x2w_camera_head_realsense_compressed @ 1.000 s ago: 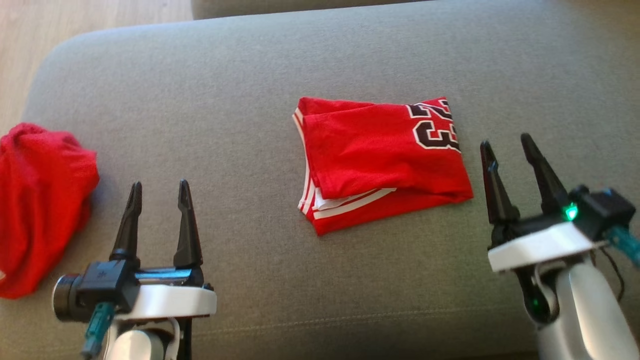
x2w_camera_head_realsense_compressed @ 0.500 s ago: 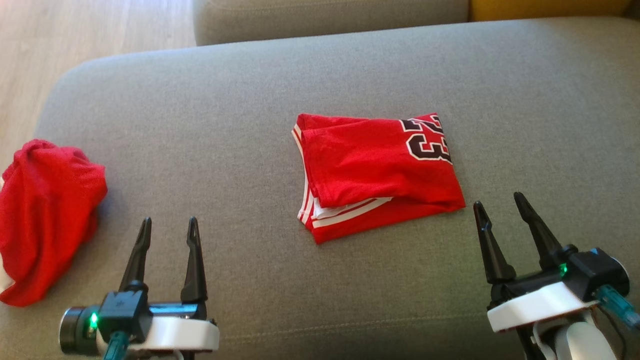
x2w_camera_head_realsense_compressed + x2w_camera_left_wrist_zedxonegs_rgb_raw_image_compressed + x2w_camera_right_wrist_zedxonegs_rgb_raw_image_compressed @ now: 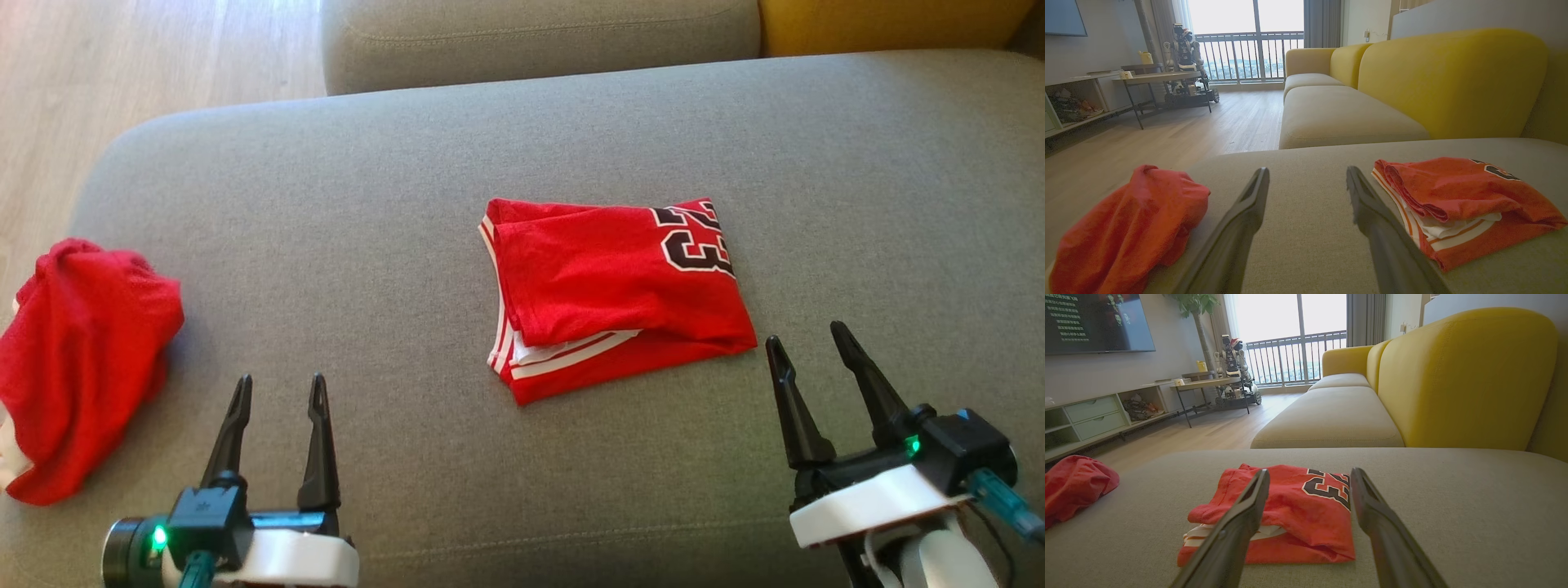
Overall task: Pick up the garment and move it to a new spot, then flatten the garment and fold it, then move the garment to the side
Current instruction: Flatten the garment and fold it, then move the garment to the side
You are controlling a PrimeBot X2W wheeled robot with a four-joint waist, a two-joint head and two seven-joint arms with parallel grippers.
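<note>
Folded red numbered jersey [image 3: 612, 286] just beyond right gripper [image 3: 804, 334]; fingers [image 3: 794, 408] set apart, empty, likewise on left gripper [image 3: 280, 379]. All layers best pinched together.

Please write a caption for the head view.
Folded red jersey on grey cushion; left gripper and right gripper open, empty.

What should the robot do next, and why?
Probably ease the right gripper forward to the near edge of the folded jersey: it already lies folded, that gripper is open, empty and nearest, and moving it aside seems the step left.
</note>
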